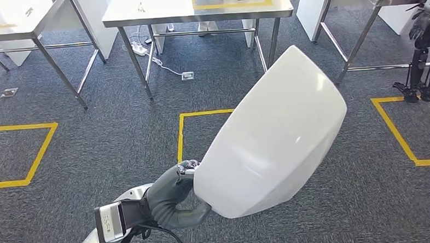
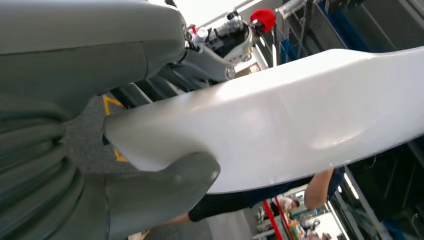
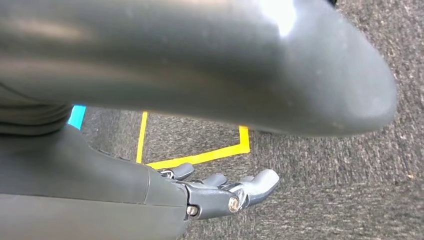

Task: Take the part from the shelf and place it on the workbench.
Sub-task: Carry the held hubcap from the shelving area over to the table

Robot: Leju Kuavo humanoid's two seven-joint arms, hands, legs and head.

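One hand, the left hand [image 1: 175, 197], grips the white curved part [image 1: 271, 135] by its edge above carpet; right hand [image 3: 220, 192] hangs empty, fingers apart; leverage may twist it loose.

left hand [image 1: 175, 197] holds the white part [image 1: 271, 135] above grey carpet [image 1: 93, 148].

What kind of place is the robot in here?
Probably a workshop or robot test hall: steel workbenches, yellow floor squares taped on grey carpet, and the left hand holding a white part.
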